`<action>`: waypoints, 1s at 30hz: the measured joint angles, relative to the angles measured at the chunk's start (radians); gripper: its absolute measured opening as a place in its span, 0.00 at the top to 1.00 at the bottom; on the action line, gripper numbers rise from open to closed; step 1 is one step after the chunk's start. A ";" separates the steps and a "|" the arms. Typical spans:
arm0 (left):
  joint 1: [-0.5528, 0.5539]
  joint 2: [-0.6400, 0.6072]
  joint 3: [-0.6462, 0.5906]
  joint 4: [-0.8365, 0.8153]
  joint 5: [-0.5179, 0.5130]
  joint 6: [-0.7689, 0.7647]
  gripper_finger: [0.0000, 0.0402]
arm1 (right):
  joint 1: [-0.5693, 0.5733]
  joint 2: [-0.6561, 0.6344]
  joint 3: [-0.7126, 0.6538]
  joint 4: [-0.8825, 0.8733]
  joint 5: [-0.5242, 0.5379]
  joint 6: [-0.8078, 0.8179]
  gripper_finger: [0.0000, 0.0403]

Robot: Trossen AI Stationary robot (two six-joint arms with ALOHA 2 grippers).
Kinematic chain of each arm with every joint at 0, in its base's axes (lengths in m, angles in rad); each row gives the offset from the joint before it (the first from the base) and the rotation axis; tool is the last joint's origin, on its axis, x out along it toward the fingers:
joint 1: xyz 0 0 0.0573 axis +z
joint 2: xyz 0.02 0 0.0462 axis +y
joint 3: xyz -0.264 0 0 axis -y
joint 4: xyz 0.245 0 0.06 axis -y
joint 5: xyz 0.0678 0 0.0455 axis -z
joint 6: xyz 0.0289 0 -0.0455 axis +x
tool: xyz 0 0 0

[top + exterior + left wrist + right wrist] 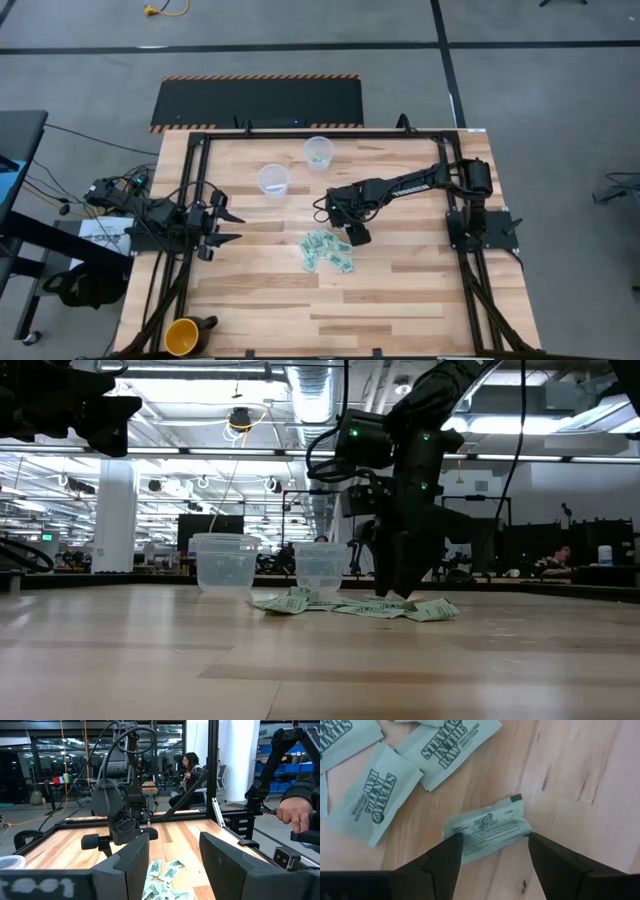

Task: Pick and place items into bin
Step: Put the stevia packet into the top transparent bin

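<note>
The right gripper point(492, 847) is straddling one packet point(487, 826) at the pile's point(327, 251) three o'clock edge, fingers spread wide and gripping nothing, needing next to be closing on it.

A: Where are the packets point(327, 252)?
B: Mid-table point(400, 290), right gripper point(357, 236) at their right edge.
A: The 2 cups?
B: Behind them; one point(273, 179) left of the other point(318, 152).

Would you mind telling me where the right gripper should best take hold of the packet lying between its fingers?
Probably across the middle of the packet, from straight above: it lies flat on the table, apart from the others, and the right gripper already straddles its ends.
</note>
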 joint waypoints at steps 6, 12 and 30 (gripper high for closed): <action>0.000 0.000 0.000 0.000 0.000 0.000 0.59 | 0.000 -0.002 -0.009 0.008 -0.001 0.015 0.48; 0.000 0.000 0.000 0.000 0.000 0.000 0.59 | 0.000 -0.002 -0.009 0.011 -0.002 0.015 0.60; 0.000 0.000 0.000 0.000 0.000 0.000 0.59 | -0.001 -0.001 -0.009 0.011 0.004 0.022 0.98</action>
